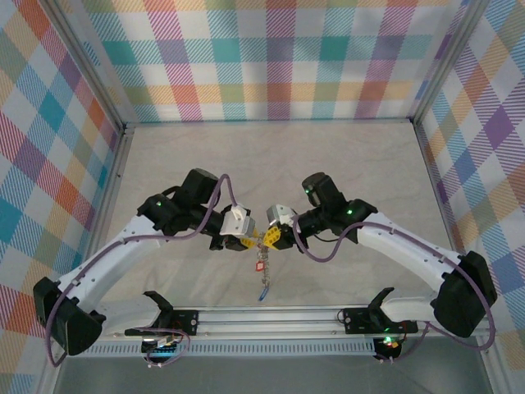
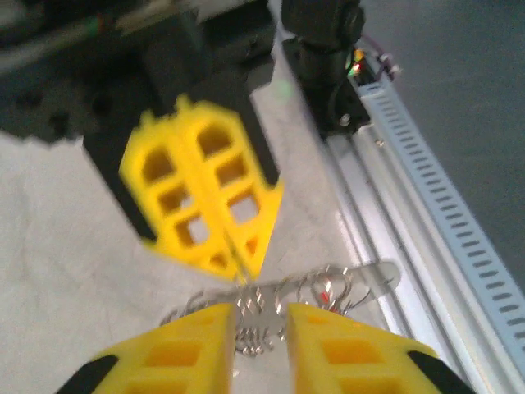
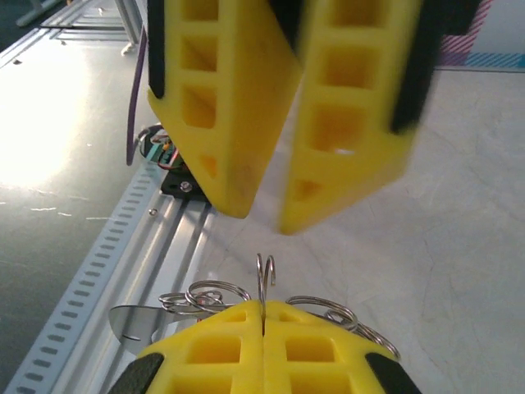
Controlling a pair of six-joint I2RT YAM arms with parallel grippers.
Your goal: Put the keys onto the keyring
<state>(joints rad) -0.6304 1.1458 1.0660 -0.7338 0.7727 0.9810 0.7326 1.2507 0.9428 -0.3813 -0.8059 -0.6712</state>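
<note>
Right claw [image 3: 262, 305]: closed on the keyring [image 3: 264, 275], with a thin wire loop standing up from between its tips. Left claw [image 3: 261, 217]: tips parted, gripping nothing, just beside the ring. The keys [image 1: 262, 267] hang from the ring below both claws, over the desk [image 1: 271, 156].

Risk: the ring is held by one pinch only. Springy wire could twist or slip free, and the swinging keys could slide off.

Materials: ring of pale, bright coiled wire; claws of hard yellow latticed plastic; keys tiny, one red-headed; desk pale, matt, mottled.
</note>
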